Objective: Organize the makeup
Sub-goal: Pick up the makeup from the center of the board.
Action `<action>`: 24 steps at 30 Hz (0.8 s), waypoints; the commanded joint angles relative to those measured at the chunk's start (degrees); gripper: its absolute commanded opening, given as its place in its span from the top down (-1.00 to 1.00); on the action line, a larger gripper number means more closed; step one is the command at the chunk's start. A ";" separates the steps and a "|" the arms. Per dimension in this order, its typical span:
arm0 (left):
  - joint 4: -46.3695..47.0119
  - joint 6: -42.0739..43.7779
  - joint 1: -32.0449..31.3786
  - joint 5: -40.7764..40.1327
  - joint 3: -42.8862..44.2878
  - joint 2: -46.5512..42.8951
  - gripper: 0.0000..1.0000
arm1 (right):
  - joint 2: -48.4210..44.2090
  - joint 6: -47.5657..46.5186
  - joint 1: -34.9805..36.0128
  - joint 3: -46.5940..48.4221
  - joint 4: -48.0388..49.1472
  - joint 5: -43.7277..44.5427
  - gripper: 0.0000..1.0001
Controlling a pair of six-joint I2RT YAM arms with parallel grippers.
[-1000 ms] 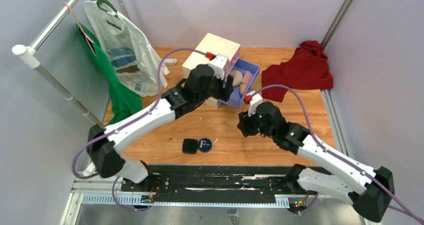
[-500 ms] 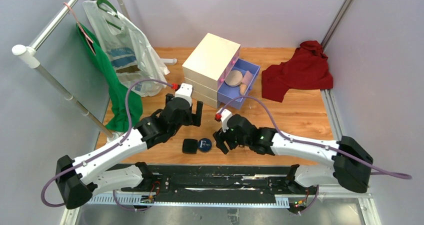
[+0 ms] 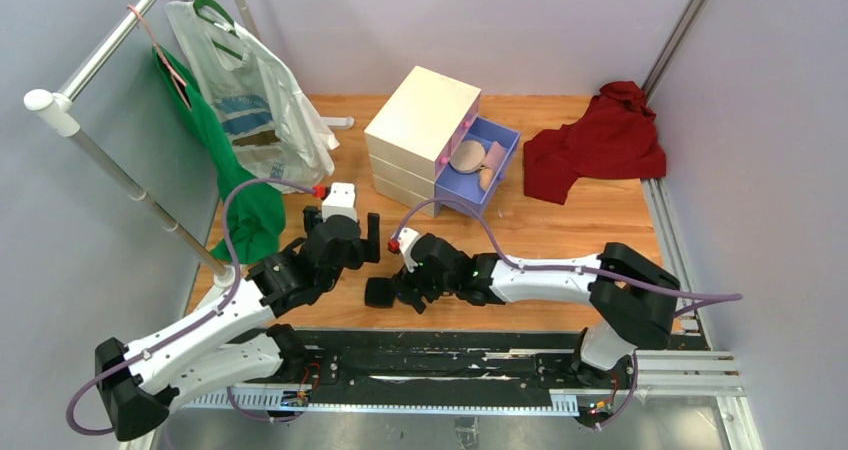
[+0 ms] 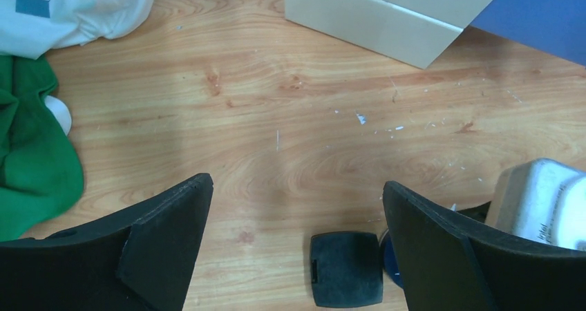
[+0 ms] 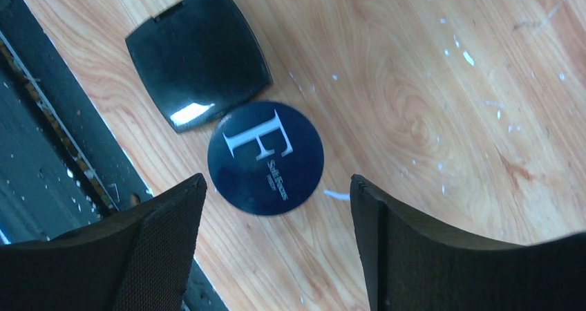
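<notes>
Top view: right gripper (image 3: pixel 408 288) low beside glossy black square compact (image 3: pixel 377 292), near edge of wooden table (image 3: pixel 600 230); cream chest (image 3: pixel 420 120), purple drawer (image 3: pixel 497 160) open, beige puff (image 3: pixel 467 155) inside, so likely the destination. Left wrist: left gripper (image 4: pixel 296 186) spread wide, empty, hovering over bare wood. Right wrist: fingers (image 5: pixel 159 242) spread, straddling round navy compact with white letter (image 5: pixel 266 157), positioned for pinching; nothing grasped.
</notes>
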 commanded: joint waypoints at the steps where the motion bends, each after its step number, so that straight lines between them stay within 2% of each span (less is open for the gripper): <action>1: -1.55 -2.14 -0.14 -2.32 -1.72 -3.48 -0.96 | 3.79 -1.51 1.44 3.80 1.51 0.70 -0.52; 12: -4.41 -3.31 -0.08 -1.00 -3.71 -7.87 -0.96 | 10.84 -1.42 2.27 7.58 0.52 1.64 -0.52; 14: -4.45 -3.54 -0.11 -0.19 -4.32 -8.14 -0.96 | 11.07 -1.33 2.27 7.52 0.30 2.28 -0.47; 16: -4.52 -3.72 -0.10 0.73 -4.89 -8.33 -0.96 | 10.99 -1.27 2.27 7.59 -0.28 2.77 -0.30; 22: -4.18 -3.92 -0.12 3.19 -6.18 -8.76 -0.96 | 9.35 -0.91 2.27 6.49 -1.07 3.82 0.61; 24: -4.18 -3.76 -0.14 4.50 -6.37 -8.70 -0.96 | 8.37 -0.89 2.35 6.11 -1.55 4.41 0.79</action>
